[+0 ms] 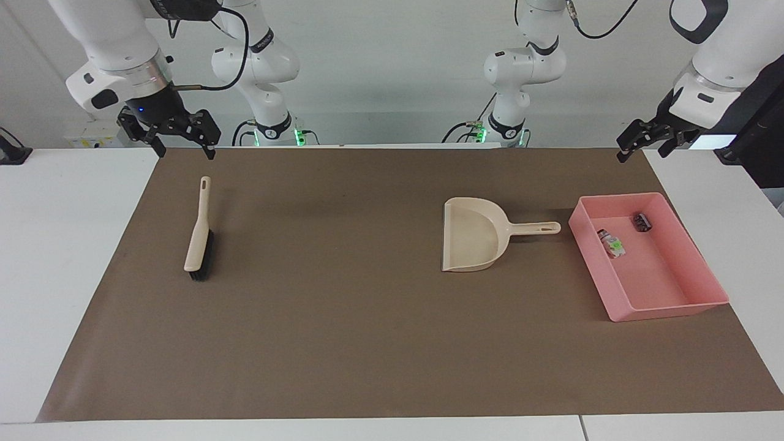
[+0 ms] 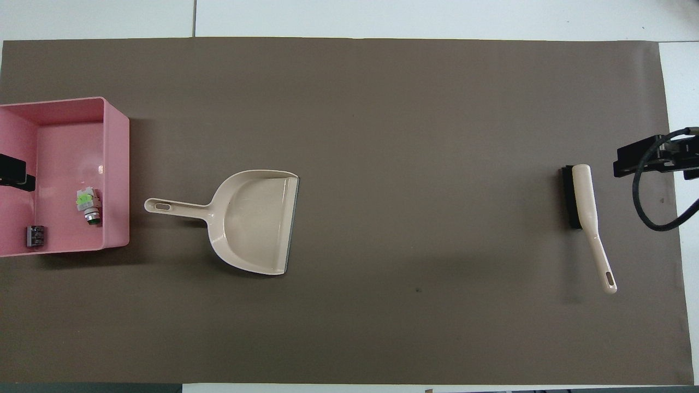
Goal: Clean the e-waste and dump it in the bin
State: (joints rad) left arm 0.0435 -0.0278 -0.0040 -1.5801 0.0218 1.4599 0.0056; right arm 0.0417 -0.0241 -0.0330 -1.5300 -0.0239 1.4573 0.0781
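Observation:
The pink bin (image 1: 669, 308) stands at the left arm's end of the brown mat, also in the overhead view (image 2: 116, 164). Both e-waste bits lie inside it: the whitish bit with green marks (image 1: 611, 242) (image 2: 88, 204) and the dark stubby bit (image 1: 641, 222) (image 2: 35, 236). My left gripper (image 1: 640, 149) is open and empty, raised high over the bin; only its tip shows in the overhead view (image 2: 12, 176). My right gripper (image 1: 187, 146) is open and empty, raised over the mat's edge near the brush's bristles.
The beige dustpan (image 1: 474, 236) (image 2: 251, 221) lies empty on the mat beside the bin, handle pointing at it. The beige brush with black bristles (image 1: 199, 236) (image 2: 585, 210) lies toward the right arm's end. White table surrounds the mat.

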